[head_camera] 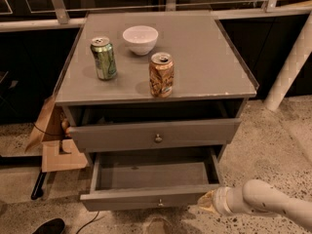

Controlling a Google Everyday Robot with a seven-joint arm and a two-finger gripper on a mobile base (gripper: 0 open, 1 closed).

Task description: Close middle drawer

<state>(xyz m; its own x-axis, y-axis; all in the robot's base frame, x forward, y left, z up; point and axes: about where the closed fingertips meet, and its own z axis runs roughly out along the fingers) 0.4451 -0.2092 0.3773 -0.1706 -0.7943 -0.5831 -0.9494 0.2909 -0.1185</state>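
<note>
Speckled stone floor, grey cabinet (204,57) against dark glass. Middle drawer (146,197) stands pulled far out toward the near side, small knob (160,203) at the centre of its front. Drawer above (122,136) sits ajar only a little. My pincer (204,202) is low at the near right, at the right end of the middle drawer's front. Contact unclear; pincer is shut. Judgement: drawer has begun to slide in, rest of push inward left.
</note>
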